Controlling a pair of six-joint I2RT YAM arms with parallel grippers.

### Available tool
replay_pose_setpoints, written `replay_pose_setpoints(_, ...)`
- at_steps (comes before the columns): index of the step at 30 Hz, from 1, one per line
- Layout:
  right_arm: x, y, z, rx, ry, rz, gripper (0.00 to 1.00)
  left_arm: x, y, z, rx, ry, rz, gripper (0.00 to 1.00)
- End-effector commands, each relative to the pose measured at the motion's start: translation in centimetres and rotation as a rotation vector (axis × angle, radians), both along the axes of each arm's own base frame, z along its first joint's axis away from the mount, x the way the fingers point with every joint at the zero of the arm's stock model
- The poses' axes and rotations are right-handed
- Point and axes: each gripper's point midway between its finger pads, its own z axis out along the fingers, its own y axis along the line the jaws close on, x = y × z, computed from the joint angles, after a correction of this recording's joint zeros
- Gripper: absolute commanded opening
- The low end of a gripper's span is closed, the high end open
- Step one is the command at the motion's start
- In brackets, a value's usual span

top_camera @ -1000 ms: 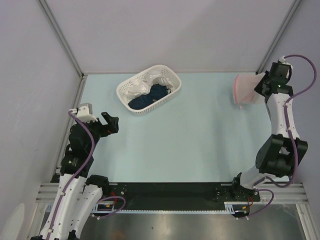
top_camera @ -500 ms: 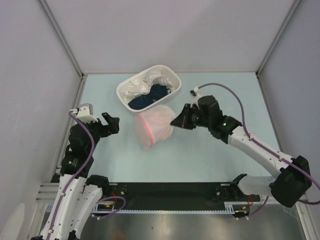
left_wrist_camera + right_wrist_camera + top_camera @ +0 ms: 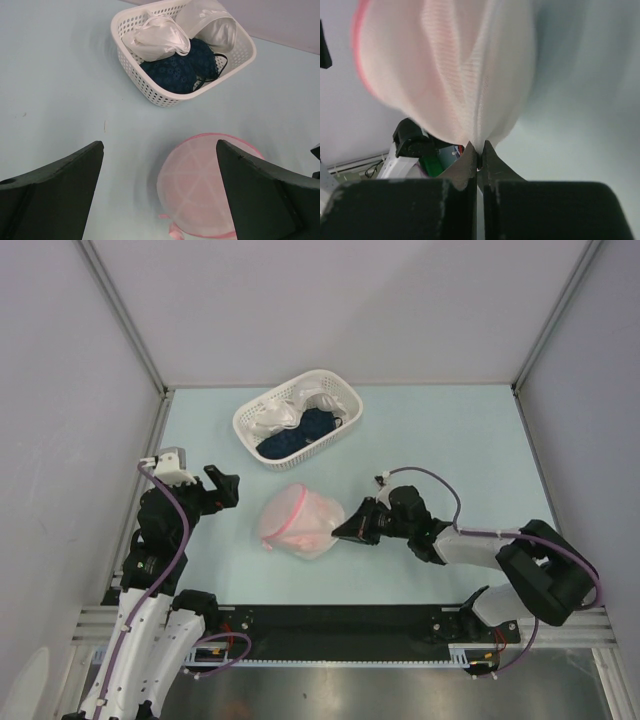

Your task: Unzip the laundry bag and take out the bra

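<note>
The laundry bag (image 3: pixel 298 520), a round white mesh pouch with pink zip edging, lies on the table in front of the arms. It also shows in the left wrist view (image 3: pixel 210 192) and takes up the upper left and middle of the right wrist view (image 3: pixel 455 75). My right gripper (image 3: pixel 345 530) is shut on a pinch of the bag's mesh at its right side (image 3: pixel 478 150). My left gripper (image 3: pixel 225 488) is open and empty, left of the bag and apart from it. A pink tint shows through the mesh; the bra itself is hidden inside.
A white lattice basket (image 3: pixel 345 400) stands at the back centre, holding white cloth (image 3: pixel 285 410) and dark blue cloth (image 3: pixel 300 432). In the left wrist view the basket (image 3: pixel 240 65) lies beyond the bag.
My right arm has swung from the far right corner to the table's middle and brought the laundry bag down in front of the arms. The left arm has not moved.
</note>
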Motion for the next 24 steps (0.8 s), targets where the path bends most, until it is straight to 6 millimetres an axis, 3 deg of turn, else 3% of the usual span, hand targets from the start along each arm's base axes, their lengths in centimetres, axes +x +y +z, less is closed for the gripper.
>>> replay_pose_setpoints(1,1.2,-0.6,-1.2,0.054,-0.027,-0.028,0.0,0.3,0.0,0.6,-0.011,-0.028,-0.001,1.0)
replay_pose_setpoints(10,0.6,-3.0,-6.5,-0.155,0.006,-0.045,0.03,0.2,-0.6,0.5,-0.014,-0.026,-0.034,1.0)
replay_pose_setpoints(12,0.5,-3.9,-7.3,-0.221,0.011,-0.06,0.18,0.1,-0.6,0.3,-0.015,-0.021,-0.039,1.0)
replay_pose_setpoints(13,0.6,-4.3,-7.2,-0.235,0.007,-0.066,0.32,0.1,-0.8,0.3,-0.016,-0.021,-0.045,1.0)
replay_pose_setpoints(15,0.6,-5.0,-6.5,-0.266,-0.013,-0.071,0.54,0.2,-0.9,0.0,-0.021,-0.013,-0.05,1.0)
replay_pose_setpoints(16,0.7,-5.2,-6.0,-0.273,-0.029,-0.073,0.7,0.2,-0.9,0.1,-0.022,-0.014,-0.049,1.0)
replay_pose_setpoints(17,0.7,-5.5,-4.6,-0.286,-0.054,-0.084,0.76,0.3,-1.0,-0.1,-0.024,-0.006,-0.053,1.0)
replay_pose_setpoints(20,0.4,-7.0,-3.1,-0.357,-0.086,-0.09,0.87,0.3,-1.1,-0.2,-0.025,0.0,-0.061,1.0)
replay_pose_setpoints(21,0.9,-6.9,-0.4,-0.337,-0.158,-0.093,0.88,0.3,-1.2,-0.3,-0.025,0.003,-0.064,1.0)
replay_pose_setpoints(23,0.8,-8.1,0.9,-0.381,-0.179,-0.116,0.91,0.3,-1.2,-0.4,-0.024,0.006,-0.066,1.0)
replay_pose_setpoints(24,1.2,-8.3,3.5,-0.354,-0.236,-0.136,0.91,0.3,-1.3,-0.5,-0.025,0.01,-0.071,1.0)
